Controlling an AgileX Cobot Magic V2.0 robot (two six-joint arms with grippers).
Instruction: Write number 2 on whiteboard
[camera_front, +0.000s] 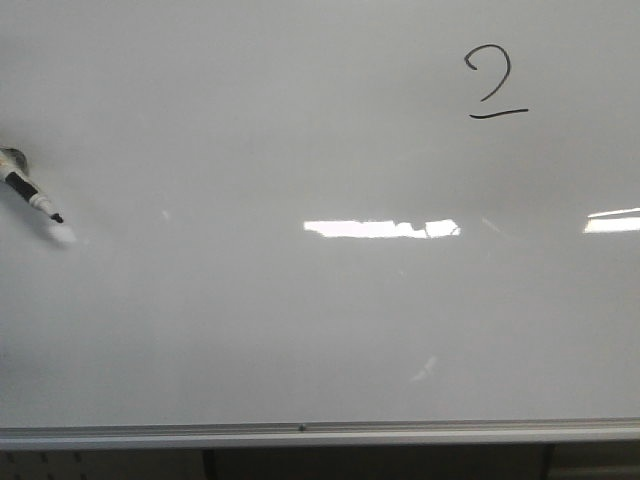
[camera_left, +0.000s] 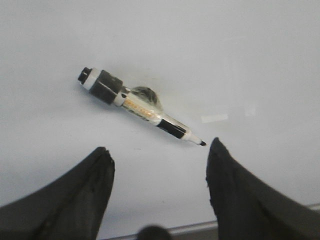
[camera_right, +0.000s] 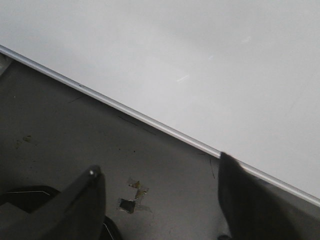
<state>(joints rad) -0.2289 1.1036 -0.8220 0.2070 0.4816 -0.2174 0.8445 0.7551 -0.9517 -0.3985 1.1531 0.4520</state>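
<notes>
number 2 (camera_front: 493, 84) drawn on whiteboard (camera_front: 300, 320). Marker (camera_left: 141, 107) lies uncapped on the board, far left of the digit. Left gripper (camera_left: 157, 167) and right gripper (camera_right: 160, 187) both spread wide, empty.

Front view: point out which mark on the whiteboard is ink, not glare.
The number 2, upper right on the whiteboard: thin black strokes. The bright white bars lower down are reflections.
</notes>
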